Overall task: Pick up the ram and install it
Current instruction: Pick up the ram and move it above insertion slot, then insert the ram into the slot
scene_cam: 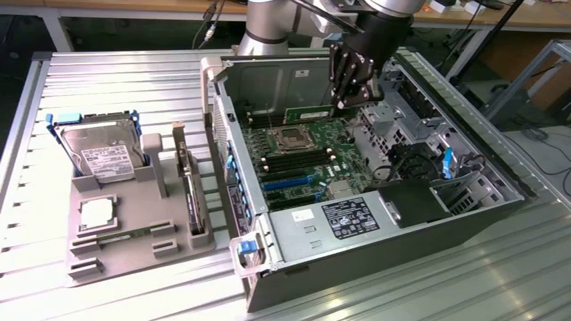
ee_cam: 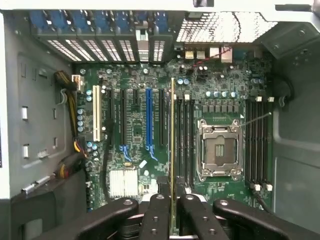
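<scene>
Ram (ee_cam: 173, 145): held end hidden between clamped fingers of gripper (ee_cam: 173, 202). Arm (scene_cam: 267, 27) cut off by exterior view's upper edge.

So the slatted metal table (scene_cam: 107, 73) has a grey holder tray (scene_cam: 134, 200) by its edge on the exterior view's left. An open PC case (scene_cam: 428, 234) lies on its side right next to the tray. A hard drive (scene_cam: 103, 150) stands upright in the tray's far corner, and a processor chip (scene_cam: 96, 212) lies flat nearer the front along the same edge. A dark expansion card (scene_cam: 189, 180) stands on edge along the tray's case-side edge. Inside the case there's a green motherboard (scene_cam: 308, 160), a metal-framed CPU socket (scene_cam: 293, 138), one blue slot (ee_cam: 148, 120) and a small silver heatsink (ee_cam: 123, 182).
</scene>
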{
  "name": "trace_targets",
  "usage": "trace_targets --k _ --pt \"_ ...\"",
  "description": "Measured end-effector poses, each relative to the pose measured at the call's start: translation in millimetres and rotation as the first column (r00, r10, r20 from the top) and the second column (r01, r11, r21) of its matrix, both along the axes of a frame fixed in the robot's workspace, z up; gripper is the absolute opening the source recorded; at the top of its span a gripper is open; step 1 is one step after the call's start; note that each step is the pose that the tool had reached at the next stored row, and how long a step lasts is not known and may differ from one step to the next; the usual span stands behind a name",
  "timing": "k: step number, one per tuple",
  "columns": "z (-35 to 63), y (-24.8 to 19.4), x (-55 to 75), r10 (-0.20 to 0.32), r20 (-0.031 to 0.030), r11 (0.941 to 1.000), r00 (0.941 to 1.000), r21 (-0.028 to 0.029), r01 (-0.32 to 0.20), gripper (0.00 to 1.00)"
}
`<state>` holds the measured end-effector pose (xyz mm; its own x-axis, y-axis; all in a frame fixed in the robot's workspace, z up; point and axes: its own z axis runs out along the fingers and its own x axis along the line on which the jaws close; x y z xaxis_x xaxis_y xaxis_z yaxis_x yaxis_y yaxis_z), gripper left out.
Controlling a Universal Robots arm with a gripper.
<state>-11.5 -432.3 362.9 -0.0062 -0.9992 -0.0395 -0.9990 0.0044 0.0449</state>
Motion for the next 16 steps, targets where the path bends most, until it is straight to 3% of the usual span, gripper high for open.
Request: trace_targets --k 11,16 --pt "0.0 1.5 0.8 -0.001 0.0 1.0 1.0 0.0 0.001 0.14" --pt "-16.6 1.6 0.7 -0.001 0.0002 1.0 1.0 -0.0001 0.001 0.14"
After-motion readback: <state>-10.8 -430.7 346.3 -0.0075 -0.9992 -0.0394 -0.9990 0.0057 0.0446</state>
